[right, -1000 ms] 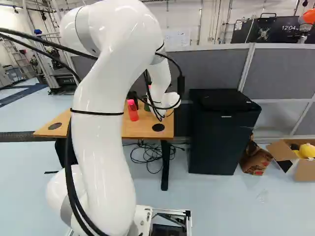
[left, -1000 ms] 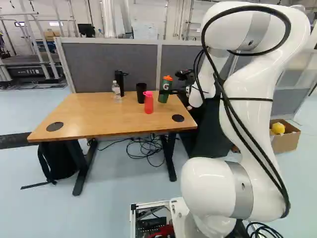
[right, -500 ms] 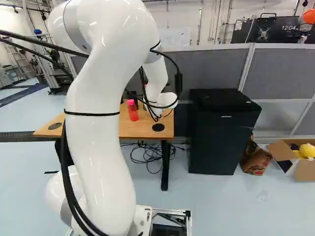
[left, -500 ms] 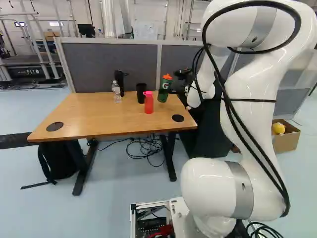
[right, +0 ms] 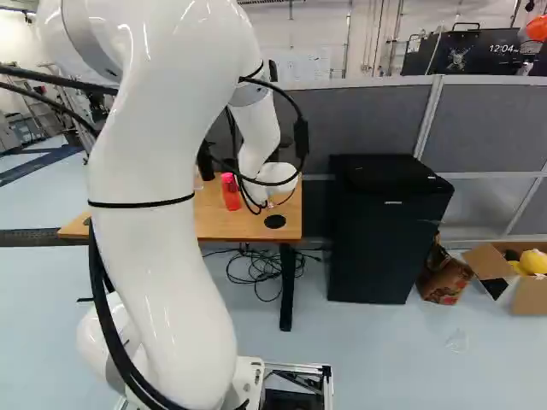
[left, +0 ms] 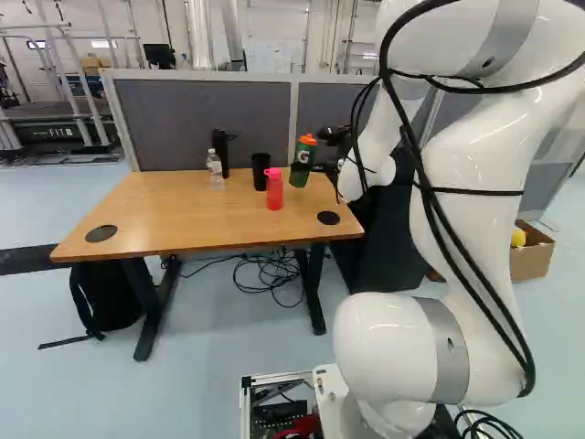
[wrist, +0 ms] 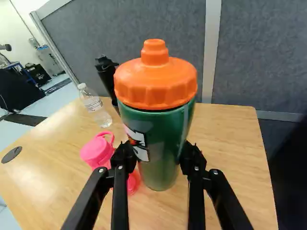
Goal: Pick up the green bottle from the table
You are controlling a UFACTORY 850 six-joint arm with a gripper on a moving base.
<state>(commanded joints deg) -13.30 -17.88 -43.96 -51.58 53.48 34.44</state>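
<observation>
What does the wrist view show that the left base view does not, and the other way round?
Wrist view only: both fingers of the gripper, closed on the green bottle from two sides.
Left base view only: the black cup, backpack, cables under the table and cardboard box.
Both: the green bottle, pink bottle, clear bottle, black flask, table and gray partition.

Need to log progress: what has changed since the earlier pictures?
The arm has drawn back somewhat. The green bottle, clamped between the fingers, has risen slightly with it; when the grip began is not shown. The table and pink bottle stayed put.
</observation>
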